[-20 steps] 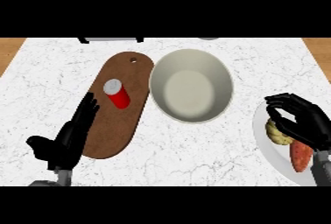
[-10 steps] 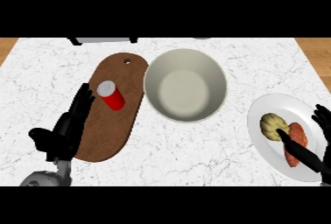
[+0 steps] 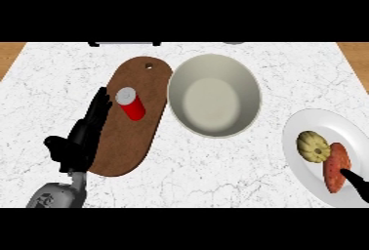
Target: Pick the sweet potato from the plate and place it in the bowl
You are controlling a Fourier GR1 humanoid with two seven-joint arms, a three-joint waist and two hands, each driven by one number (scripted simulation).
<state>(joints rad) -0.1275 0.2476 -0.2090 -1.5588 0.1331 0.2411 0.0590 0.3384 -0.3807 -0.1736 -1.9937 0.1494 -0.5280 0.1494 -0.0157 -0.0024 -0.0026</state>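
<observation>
Right robot hand (image 3: 356, 184) of mine barely shows in the head view: only a dark finger or two poke in at the lower right corner, the tip lying at the right side of the sweet potato (image 3: 337, 167), about midway along it. Whether that robot hand is released or clenched I cannot tell, since most of it is out of the picture. The sweet potato, reddish orange and elongated, lies on the white plate (image 3: 302, 128) at the right edge of the desk (image 3: 216, 171), just beside a pale yellow ribbed vegetable (image 3: 314, 146). My left robot hand (image 3: 81, 136) rests at the lower left, fingers straight and relaxed, holding nothing, lying along the edge of the brown cutting board (image 3: 140, 78). On that board a red can with a white lid (image 3: 130, 104) stands upright. The beige bowl (image 3: 189, 73) stands in the middle of the desk, touching or nearly touching the board's right edge, well apart from the plate.

As I judge it, the pick is not yet made. To do it well I should bring the right robot hand over the sweet potato's middle, close across its narrow width, and keep off the yellow vegetable. Then I should lift clear of the plate's rim before swinging left to the bowl.
</observation>
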